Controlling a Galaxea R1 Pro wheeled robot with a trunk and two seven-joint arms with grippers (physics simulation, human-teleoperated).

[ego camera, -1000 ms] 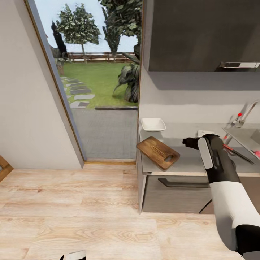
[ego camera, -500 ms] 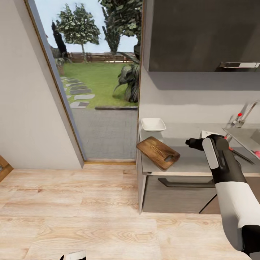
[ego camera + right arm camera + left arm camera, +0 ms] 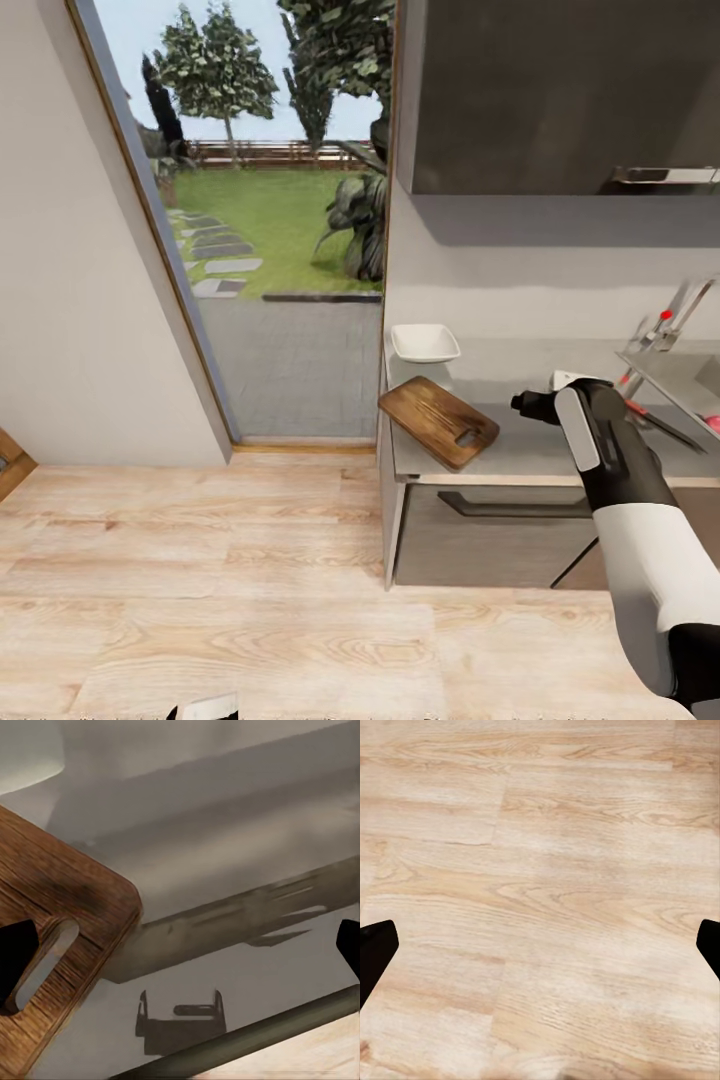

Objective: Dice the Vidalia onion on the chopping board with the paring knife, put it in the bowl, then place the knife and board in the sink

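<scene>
The dark-brown chopping board (image 3: 438, 422) lies on the grey countertop (image 3: 520, 450) near its left end, slightly over the front edge. Behind it sits the white bowl (image 3: 425, 343). My right gripper (image 3: 524, 404) hovers open over the countertop, right of the board's handle slot (image 3: 46, 964); its fingertips (image 3: 15, 960) stand wide apart. The paring knife (image 3: 668, 428) lies beyond my right forearm, its handle partly hidden. At the view's right edge are the sink (image 3: 690, 378) and a pinkish sliver of the Vidalia onion (image 3: 714, 424). My left gripper (image 3: 542, 949) hangs open over the wooden floor.
A curved chrome tap (image 3: 682, 308) with a red knob stands behind the sink. A dark wall cabinet (image 3: 560, 95) hangs above the counter. Left of the counter an open doorway (image 3: 280, 300) leads to a garden. Pale wooden floor (image 3: 250, 580) spreads in front.
My right arm has drifted a little to the right over the countertop, and the head view has shifted slightly. Board, bowl and knife have not moved.
</scene>
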